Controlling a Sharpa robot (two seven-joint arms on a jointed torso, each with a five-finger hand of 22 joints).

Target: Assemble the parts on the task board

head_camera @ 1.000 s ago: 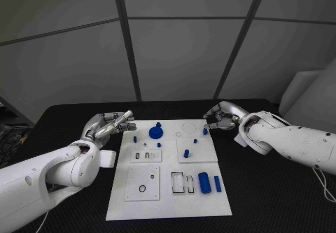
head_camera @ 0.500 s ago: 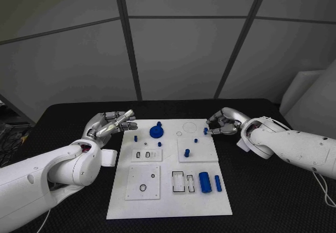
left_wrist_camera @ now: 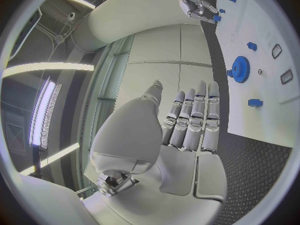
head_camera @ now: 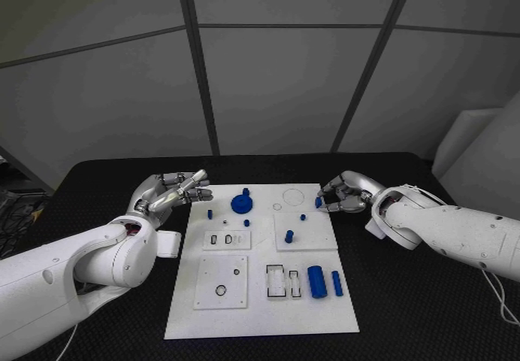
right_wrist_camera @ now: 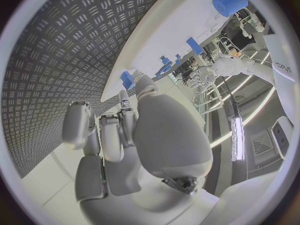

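Note:
The white task board (head_camera: 260,301) lies in the middle of the black table. On it are a blue gear (head_camera: 242,203), several small blue pegs (head_camera: 289,237), a thick blue cylinder (head_camera: 316,282) and a thin blue pin (head_camera: 337,283). My right hand (head_camera: 345,193) is at the board's far right edge, its fingertips pinching a small blue peg (head_camera: 318,201); the peg (right_wrist_camera: 128,80) sits at the fingertips in the right wrist view. My left hand (head_camera: 171,190) hovers by the board's far left corner with fingers straight and apart, holding nothing. The left wrist view shows the gear (left_wrist_camera: 239,67).
Raised white sub-plates (head_camera: 220,283) with slots and holes sit on the board. A dark ring outline (head_camera: 292,198) is near its far edge. Black table (head_camera: 422,301) surrounds the board on both sides. A grey panelled wall stands behind.
My right hand has dropped lower and turned over the small blue peg at the board's far right edge, closing its fingertips on it. The left hand has stayed still.

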